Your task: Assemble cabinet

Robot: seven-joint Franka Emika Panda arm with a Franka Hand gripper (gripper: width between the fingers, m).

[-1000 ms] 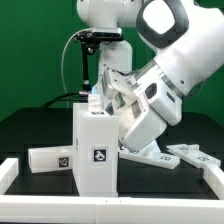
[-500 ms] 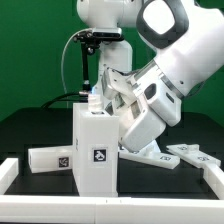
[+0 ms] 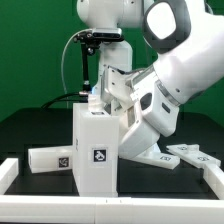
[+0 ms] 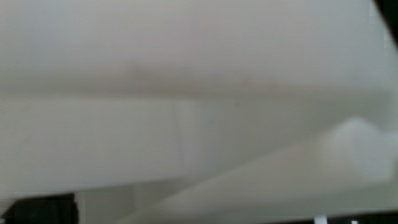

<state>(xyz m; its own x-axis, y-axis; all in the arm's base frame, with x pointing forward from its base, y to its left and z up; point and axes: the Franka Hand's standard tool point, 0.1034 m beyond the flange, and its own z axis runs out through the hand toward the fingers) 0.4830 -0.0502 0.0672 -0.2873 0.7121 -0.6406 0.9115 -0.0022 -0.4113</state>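
The arm (image 3: 170, 80) is the only thing moving. Its big upper part is shifting only slightly, and its wrist is barely moving. The cabinet is staying put, standing upright near the middle of the front edge of the surface (image 3: 30, 125). I am guessing the arm is finishing its work at the cabinet's top, so a loose piece may be next. The marker board (image 3: 195, 153) is lying flat by the surface's edge on the exterior view's right. A small panel (image 3: 52, 160) is lying just beside the cabinet on the exterior view's left. Neither is shifting.

The fingers are standing as wide as they go, but they are hiding behind the wrist and the cabinet's top. I cannot tell if they are touching anything. The wrist view is showing only blurry white panels, very close up. The arm is half covering a flat white piece (image 3: 150, 158), and I cannot tell what it is.
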